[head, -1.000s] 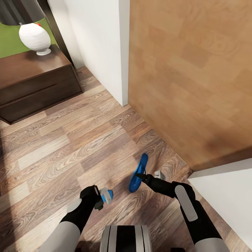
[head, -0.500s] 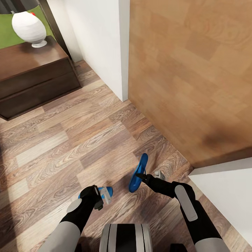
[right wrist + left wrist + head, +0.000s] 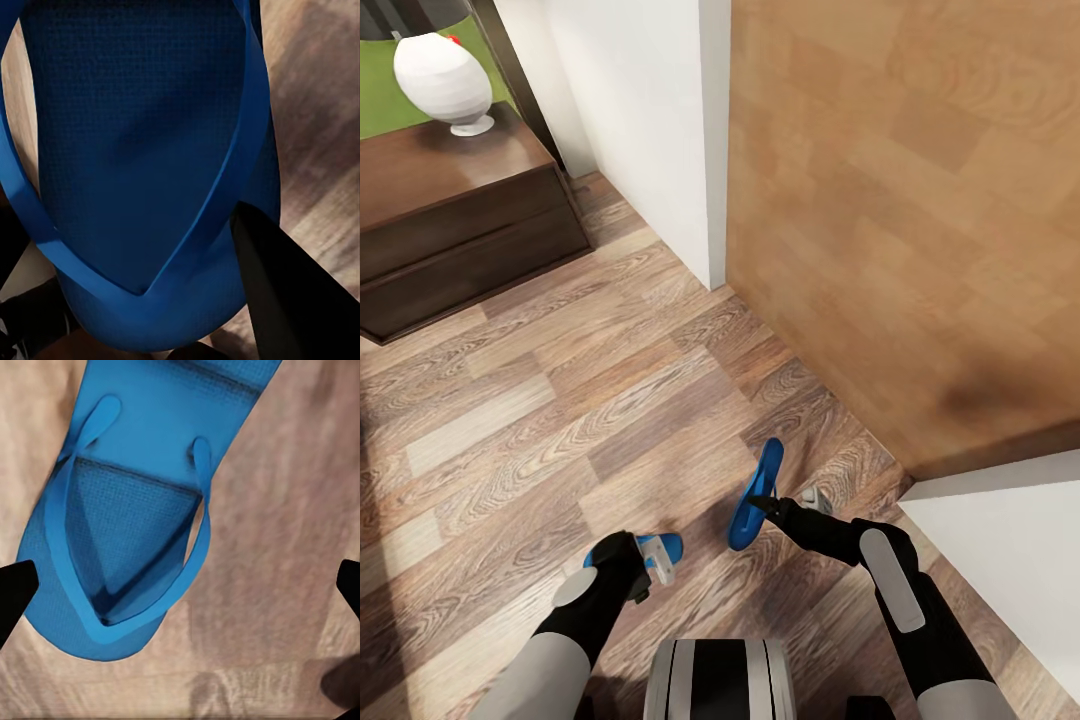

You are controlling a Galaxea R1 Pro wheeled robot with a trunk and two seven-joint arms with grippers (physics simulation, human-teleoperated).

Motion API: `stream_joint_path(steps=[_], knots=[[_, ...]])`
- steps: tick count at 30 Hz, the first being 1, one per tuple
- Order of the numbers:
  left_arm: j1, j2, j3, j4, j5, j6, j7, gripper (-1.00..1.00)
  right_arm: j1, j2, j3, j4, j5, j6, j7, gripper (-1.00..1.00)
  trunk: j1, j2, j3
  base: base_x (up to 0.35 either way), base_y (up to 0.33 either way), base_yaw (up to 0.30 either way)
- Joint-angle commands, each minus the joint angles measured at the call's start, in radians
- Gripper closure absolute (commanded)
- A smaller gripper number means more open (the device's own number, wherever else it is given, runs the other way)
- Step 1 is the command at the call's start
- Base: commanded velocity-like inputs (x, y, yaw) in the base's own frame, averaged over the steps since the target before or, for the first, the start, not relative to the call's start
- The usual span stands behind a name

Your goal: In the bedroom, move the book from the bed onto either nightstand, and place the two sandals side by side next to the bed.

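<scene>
Sandals [image 3: 756, 497] [image 3: 127, 510] bright blue; floor [image 3: 560, 420] brown wood-grain; nightstand [image 3: 450, 220] dk brown; lamp [image 3: 442, 80] white.

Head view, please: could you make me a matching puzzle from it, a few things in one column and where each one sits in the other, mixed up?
Things:
1. white lamp base
2. nightstand
3. left-hand sandal
4. right-hand sandal

Places:
A. held on edge in the shut right tool
B. lying flat on the wood floor, below the open left tool
C. standing on a dark glossy top
D. on the floor at the far left, drawers facing out

Pairs: 1-C, 2-D, 3-B, 4-A
</scene>
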Motion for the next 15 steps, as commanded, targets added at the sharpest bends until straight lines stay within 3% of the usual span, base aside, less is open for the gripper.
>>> stream_joint_path(steps=[1,15], knots=[[0.000,0.000,-0.005,-0.001,-0.010,0.003,-0.007,-1.00,0.000,0.000,-0.001,0.000,0.006,0.004,0.004,1.00,0.000,0.000,-0.001,0.000,0.000,0.000],[0.000,0.003,-0.012,-0.019,-0.015,0.006,-0.006,-1.00,0.000,-0.001,-0.001,0.000,0.006,0.004,0.004,1.00,0.000,0.000,-0.001,0.000,0.000,0.000]])
